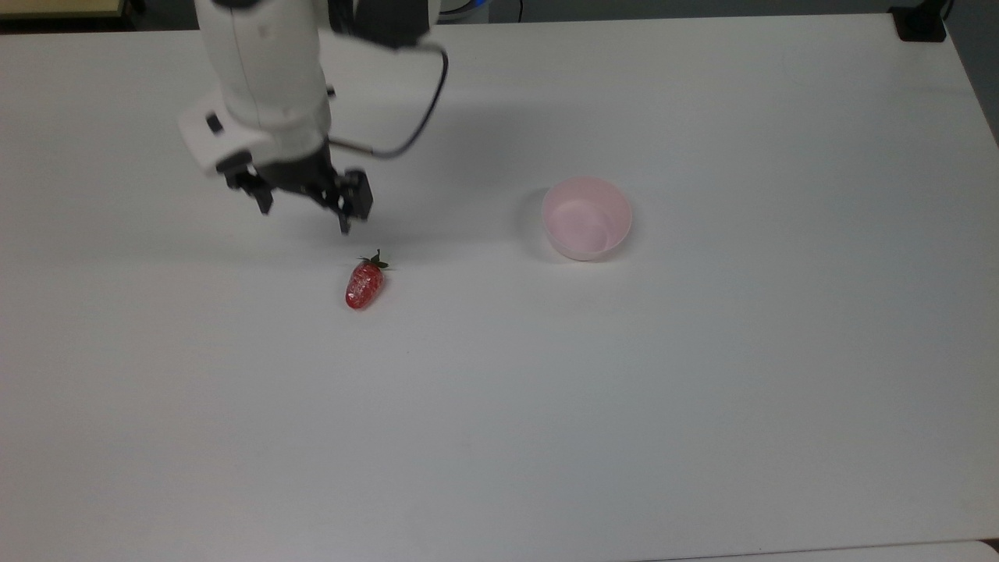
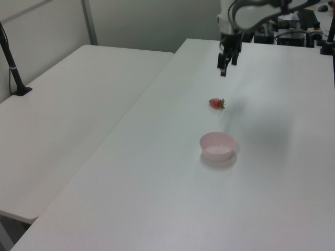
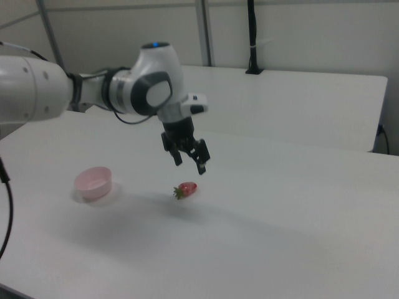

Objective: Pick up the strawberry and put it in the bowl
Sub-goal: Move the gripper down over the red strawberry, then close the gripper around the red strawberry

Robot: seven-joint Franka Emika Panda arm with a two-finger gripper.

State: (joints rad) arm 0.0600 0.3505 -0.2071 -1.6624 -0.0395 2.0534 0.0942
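A small glossy red strawberry [image 1: 364, 284] [image 2: 215, 103] [image 3: 186, 189] with a dark green cap lies on its side on the white table [image 1: 702, 375]. The pale pink bowl [image 1: 587, 218] [image 2: 217, 146] [image 3: 93, 182] stands upright and holds nothing, to the strawberry's right in the top view. My gripper [image 1: 304, 218] [image 2: 226, 67] [image 3: 189, 163] hangs open above the table, fingers pointing down with nothing between them. In the top view it is just up and left of the strawberry, apart from it.
A second white table [image 2: 78, 110] adjoins on the left view's left, with a black post [image 2: 13, 65] on it. The white arm [image 1: 261, 70] reaches in from the top view's far edge, trailing a black cable [image 1: 417, 117]. Equipment [image 2: 293, 29] sits beyond the far end.
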